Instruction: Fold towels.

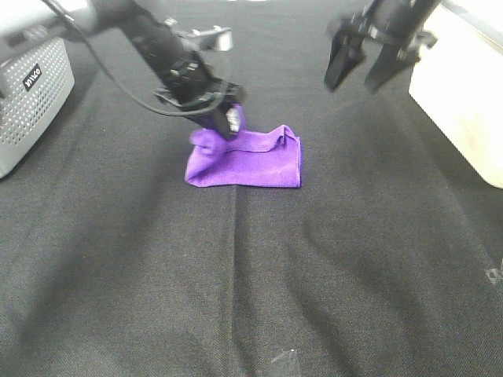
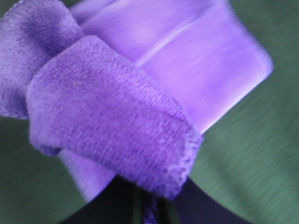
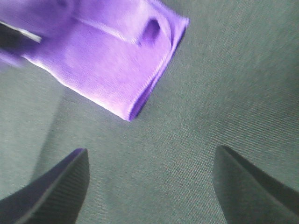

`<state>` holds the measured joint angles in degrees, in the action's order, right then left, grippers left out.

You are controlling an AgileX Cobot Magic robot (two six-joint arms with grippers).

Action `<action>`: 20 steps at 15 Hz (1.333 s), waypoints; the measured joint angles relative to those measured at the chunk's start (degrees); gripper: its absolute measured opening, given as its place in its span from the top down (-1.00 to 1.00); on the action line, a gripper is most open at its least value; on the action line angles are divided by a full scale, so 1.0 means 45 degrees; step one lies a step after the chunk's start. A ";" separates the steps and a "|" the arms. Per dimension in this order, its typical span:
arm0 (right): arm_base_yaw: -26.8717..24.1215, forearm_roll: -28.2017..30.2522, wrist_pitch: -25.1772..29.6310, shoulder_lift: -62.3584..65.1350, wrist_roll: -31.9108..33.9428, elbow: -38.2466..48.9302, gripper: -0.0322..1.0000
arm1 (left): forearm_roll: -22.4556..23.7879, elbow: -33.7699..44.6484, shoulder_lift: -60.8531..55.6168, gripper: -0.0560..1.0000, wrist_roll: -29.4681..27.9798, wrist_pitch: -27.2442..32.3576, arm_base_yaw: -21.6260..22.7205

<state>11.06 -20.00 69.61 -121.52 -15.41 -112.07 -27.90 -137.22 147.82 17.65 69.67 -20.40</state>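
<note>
Purple towel shows hem stitching only in the left wrist view.

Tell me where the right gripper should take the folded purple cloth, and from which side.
Probably grip the purple fuzzy microfibre cloth at its far right corner, where the layers buckle up off the black table cover; its middle lies flat. Come down from above with the open right gripper; the left gripper pinches the bunched left end.

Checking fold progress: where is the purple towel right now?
In the exterior high view the purple towel lies folded on the black tabletop, just left of centre, its left end pinched by the left gripper.
</note>
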 joint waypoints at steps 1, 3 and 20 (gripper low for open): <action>0.0000 0.0000 0.0000 0.0204 0.0000 0.0000 -0.45 | -0.0166 -0.0115 0.0204 0.80 -0.0178 0.0000 -0.0204; 0.0000 -0.0076 0.0013 0.0713 0.0038 0.0000 -0.45 | -0.0726 -0.0127 0.0522 0.58 -0.0267 -0.0471 -0.0573; -0.0318 0.1490 0.0051 0.3565 0.1604 0.0000 -0.45 | 0.4915 -0.0140 -0.2254 -0.24 -0.3259 -0.0115 -0.0013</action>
<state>9.63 -13.29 69.84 -105.48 -8.19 -112.07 -5.79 -137.85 137.68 2.98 69.16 -20.45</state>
